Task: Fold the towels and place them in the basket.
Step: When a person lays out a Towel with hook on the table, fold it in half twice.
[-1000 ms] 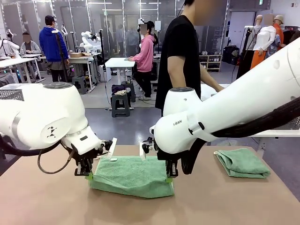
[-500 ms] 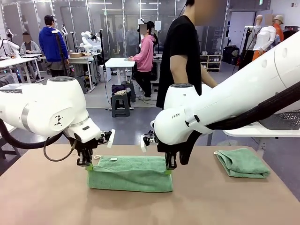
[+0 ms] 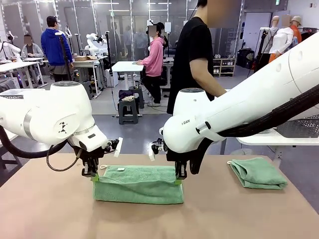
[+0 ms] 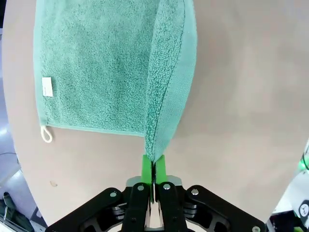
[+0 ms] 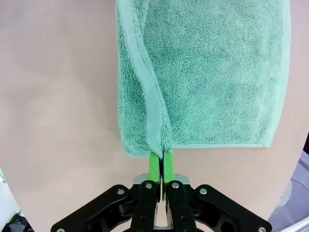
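Observation:
A mint-green towel (image 3: 138, 184) lies in the middle of the brown table, its near half lifted into a fold. My left gripper (image 3: 94, 176) is shut on the towel's left corner, and the left wrist view shows the pinched edge of the towel (image 4: 166, 96) rising from the left gripper (image 4: 153, 166). My right gripper (image 3: 178, 180) is shut on the right corner; the right wrist view has the towel (image 5: 212, 72) held by the right gripper (image 5: 160, 162). A second towel (image 3: 257, 173) lies folded at the right. The basket is out of view.
A person in a black shirt (image 3: 192, 59) stands at the table's far side, behind my right arm. A white table edge (image 3: 279, 141) shows at the right. Bare brown tabletop (image 3: 50, 214) lies in front of the towel.
Both grippers have carried the towel's near edge up and toward the far side, folding it over. In the last half second there was little movement.

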Action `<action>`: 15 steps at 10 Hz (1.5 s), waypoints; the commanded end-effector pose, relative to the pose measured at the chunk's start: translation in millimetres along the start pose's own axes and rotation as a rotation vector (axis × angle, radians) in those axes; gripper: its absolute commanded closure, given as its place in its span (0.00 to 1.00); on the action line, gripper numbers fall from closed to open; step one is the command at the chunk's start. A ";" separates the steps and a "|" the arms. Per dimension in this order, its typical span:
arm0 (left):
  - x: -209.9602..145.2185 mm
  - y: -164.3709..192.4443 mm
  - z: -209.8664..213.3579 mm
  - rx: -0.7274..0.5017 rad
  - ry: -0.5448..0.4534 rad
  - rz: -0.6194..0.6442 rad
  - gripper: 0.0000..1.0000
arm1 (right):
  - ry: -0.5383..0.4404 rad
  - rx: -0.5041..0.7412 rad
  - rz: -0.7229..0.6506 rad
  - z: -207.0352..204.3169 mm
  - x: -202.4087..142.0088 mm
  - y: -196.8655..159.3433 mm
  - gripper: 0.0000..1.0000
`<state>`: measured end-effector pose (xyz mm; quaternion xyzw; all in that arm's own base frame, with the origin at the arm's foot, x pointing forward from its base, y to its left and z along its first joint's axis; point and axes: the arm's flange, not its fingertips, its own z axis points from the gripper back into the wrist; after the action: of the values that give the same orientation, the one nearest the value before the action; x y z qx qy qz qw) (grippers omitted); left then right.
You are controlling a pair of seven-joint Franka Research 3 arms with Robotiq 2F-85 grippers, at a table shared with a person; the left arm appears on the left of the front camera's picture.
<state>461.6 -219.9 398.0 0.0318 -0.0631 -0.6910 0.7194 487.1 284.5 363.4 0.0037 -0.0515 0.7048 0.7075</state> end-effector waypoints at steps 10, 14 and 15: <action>14.4 118.4 -5.7 -0.118 -0.014 -0.038 0.96 | -0.042 -0.002 -0.009 -15.8 -8.3 -98.5 0.96; 10.5 142.2 -28.0 -0.112 0.022 -0.004 0.96 | -0.024 -0.003 -0.038 -26.3 -9.2 -121.0 0.96; 10.1 145.8 -35.3 -0.095 0.025 -0.008 0.96 | -0.007 -0.007 -0.059 -30.0 -8.5 -122.7 0.96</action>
<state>600.7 -222.1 384.9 -0.0052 -0.0192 -0.6969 0.7169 605.6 274.8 342.1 0.0159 -0.0670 0.6944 0.7163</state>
